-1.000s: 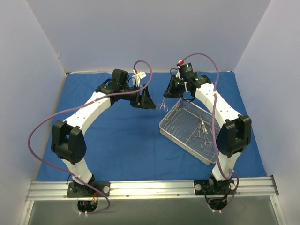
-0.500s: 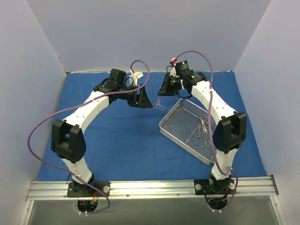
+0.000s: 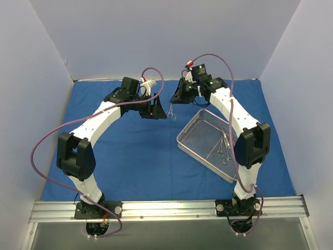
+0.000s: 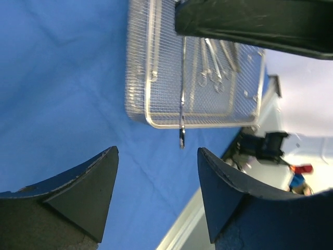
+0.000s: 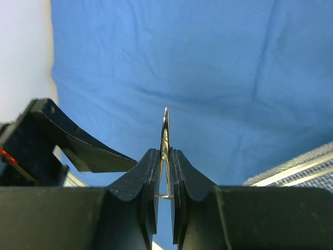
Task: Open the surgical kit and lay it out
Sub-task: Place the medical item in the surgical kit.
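Layout seems under way: forceps (image 5: 165, 125) pinched in the right tool (image 5: 165, 154) hang over cloth (image 3: 135, 151) at upper centre, left of the tray (image 3: 190, 125), with the left tool (image 4: 156, 151) spread alongside; next they likely need passing to the left tool.

"What colour is the cloth (image 3: 135, 156)?"
"Royal blue, plain, no pattern."
"And the tray (image 3: 200, 133)?"
"Silver, a fine wire grid. The forceps (image 5: 165, 122) in my right gripper (image 5: 165, 152) is bright steel."
"And you?"
"My left arm (image 3: 99, 122) and right arm (image 3: 234, 112) are white with black joints. The cables (image 3: 33, 152) are purple."
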`<state>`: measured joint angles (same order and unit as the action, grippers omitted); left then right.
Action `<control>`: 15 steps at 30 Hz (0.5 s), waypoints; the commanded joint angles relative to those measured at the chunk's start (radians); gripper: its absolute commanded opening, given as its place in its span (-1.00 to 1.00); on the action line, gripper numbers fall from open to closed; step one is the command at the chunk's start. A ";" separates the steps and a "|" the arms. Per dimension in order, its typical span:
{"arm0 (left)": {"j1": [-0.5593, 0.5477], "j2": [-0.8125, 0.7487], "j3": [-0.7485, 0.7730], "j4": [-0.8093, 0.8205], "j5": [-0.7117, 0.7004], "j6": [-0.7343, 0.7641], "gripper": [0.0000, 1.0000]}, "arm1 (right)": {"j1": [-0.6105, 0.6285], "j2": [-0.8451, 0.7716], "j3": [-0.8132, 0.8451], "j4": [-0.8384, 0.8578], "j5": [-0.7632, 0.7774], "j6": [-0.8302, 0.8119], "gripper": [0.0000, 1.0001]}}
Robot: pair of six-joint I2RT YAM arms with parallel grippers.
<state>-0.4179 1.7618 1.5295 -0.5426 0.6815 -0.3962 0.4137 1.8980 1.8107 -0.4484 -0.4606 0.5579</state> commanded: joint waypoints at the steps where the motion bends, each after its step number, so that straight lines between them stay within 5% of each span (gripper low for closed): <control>1: 0.002 -0.056 0.012 0.027 -0.121 -0.013 0.43 | -0.006 0.050 0.073 -0.019 0.008 0.095 -1.00; 15: 0.034 -0.050 0.121 -0.118 -0.379 -0.021 0.60 | 0.003 0.098 0.042 0.013 0.008 0.560 -1.00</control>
<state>-0.4034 1.7580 1.6180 -0.5945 0.4137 -0.4080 0.4072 2.0167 1.8782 -0.4358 -0.4606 0.9558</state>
